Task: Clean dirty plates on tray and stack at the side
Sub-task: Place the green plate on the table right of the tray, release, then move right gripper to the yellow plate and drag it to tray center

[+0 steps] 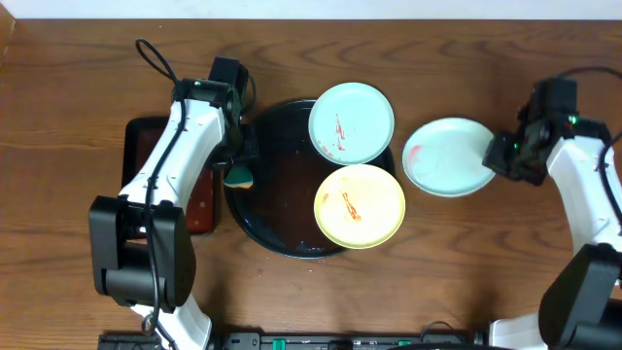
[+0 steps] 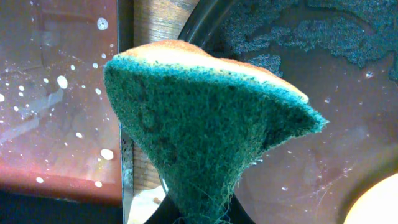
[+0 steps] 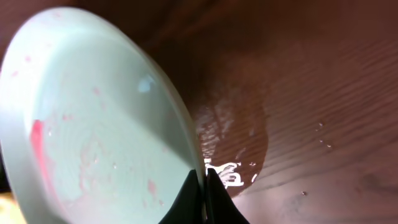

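Brown wood-grain tabletop [image 1: 78, 78] carries the whole work area. At far left lies a small rectangular tray [image 1: 146, 156], speckled with white droplets in the left wrist view.

Just beside it, the left gripper [image 1: 238, 165] is clamped on a green-and-yellow sponge [image 2: 205, 130]. The pad is pinched so that it flares outward from the jaws, scouring face forward. It hangs over the left rim of the round black tray [image 1: 267, 224]. Judged purpose: the scrubber is presented ready for wiping. Wet residue films the tray floor.

On the tray's right half sit two plates. A mint plate [image 1: 351, 122] at the rear overhangs the rim and bears red streaks. A yellow plate [image 1: 360, 205] in front is marked orange-red at centre. Both are well apart from the sponge.

Off the tray to the right, a second mint plate [image 1: 449, 156] is held by the right gripper [image 3: 202, 198]. The jaws are closed tight on its right rim, with the edge running between the fingers. The plate is tilted over the wood, with pink smears [image 3: 38, 149] on its face and a wet patch [image 3: 239, 155] on the table beside it.

Judged state: one plate is taken off the tray for cleaning, and none is yet stacked at the side.
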{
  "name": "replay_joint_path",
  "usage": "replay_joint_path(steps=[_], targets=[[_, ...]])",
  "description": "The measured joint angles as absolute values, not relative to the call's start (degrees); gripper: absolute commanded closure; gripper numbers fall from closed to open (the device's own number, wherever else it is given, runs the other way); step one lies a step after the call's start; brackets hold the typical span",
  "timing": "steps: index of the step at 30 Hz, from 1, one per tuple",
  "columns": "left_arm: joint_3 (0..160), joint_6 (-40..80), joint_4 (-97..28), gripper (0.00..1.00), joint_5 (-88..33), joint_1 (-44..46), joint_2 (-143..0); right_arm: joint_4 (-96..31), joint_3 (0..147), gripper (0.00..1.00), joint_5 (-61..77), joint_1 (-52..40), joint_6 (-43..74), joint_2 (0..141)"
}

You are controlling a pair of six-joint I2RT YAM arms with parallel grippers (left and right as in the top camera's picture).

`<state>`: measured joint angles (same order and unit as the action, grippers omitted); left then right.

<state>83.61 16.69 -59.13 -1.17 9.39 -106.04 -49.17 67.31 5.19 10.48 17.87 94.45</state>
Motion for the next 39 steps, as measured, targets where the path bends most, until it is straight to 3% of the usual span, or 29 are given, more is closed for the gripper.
replay_joint_path(steps=[7, 10, 13, 25, 32, 39], targets=[[83.61, 16.69, -59.13, 0.93, -1.17, 9.39, -106.04, -37.28, 56.97, 0.98, 7.42, 12.75, 17.54, 94.45], [83.61, 16.69, -59.13, 0.93, -1.17, 9.39, -106.04, -34.54, 54.52, 0.83, 7.92, 12.75, 17.58, 94.45], [83.61, 16.69, -59.13, 0.93, -1.17, 9.39, -106.04, -34.48, 53.65, 0.80, 7.84, 12.75, 17.39, 94.45], [83.61, 16.69, -59.16, 0.93, -1.17, 9.39, -106.04, -49.65, 62.04, 0.69, 20.88, 11.70, 9.19, 93.54], [83.61, 16.69, -59.11, 0.92, -1.17, 9.39, -106.04, -52.27, 63.40, 0.59, 24.38, 2.85, 4.89, 91.53], [83.61, 16.69, -58.96, 0.93, -1.17, 9.39, -106.04, -51.11, 63.35, 0.59, 18.87, -8.91, 5.26, 92.55]])
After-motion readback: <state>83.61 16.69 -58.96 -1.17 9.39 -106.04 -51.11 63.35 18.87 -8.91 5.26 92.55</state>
